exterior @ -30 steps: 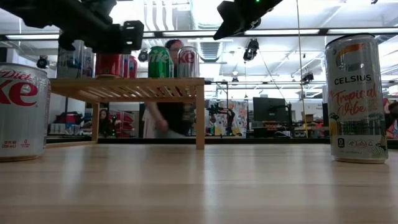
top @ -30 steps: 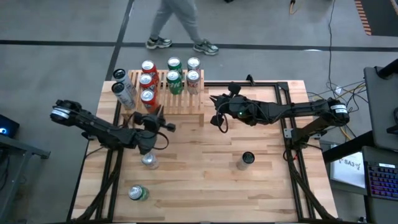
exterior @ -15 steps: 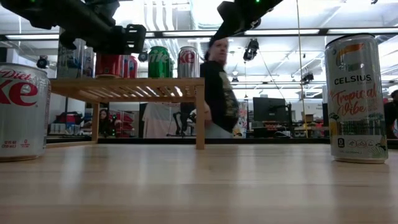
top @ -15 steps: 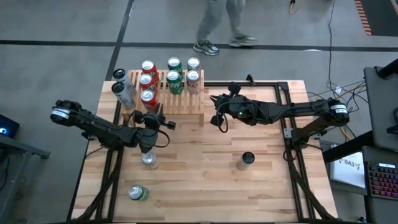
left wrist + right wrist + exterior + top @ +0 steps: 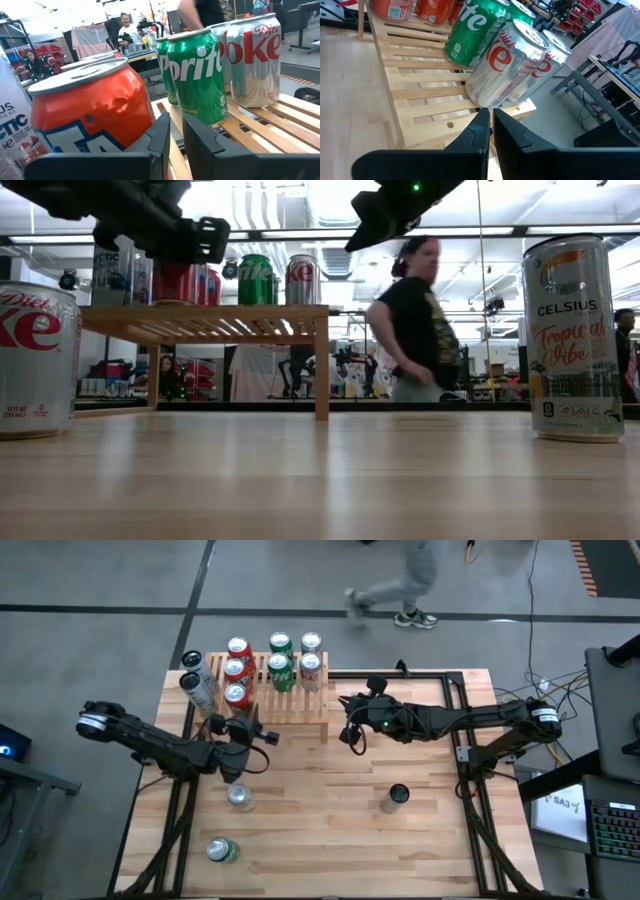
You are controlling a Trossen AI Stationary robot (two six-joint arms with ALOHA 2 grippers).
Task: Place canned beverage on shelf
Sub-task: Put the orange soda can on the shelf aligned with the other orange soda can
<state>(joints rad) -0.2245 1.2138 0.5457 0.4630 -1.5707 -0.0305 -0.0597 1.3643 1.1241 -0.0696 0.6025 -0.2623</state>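
while the left gripper [image 5: 243, 732], jaws nearly shut and empty, hovers by the shelf [image 5: 296, 710], the orange can [image 5: 92, 107] could be toppled; the right gripper [image 5: 350, 732] is shut, empty.

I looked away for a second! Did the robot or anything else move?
Only a little. The left gripper moved slightly toward the shelf, empty and nearly shut. The person walked across behind the table. The right gripper, the shelf and all cans stayed put.
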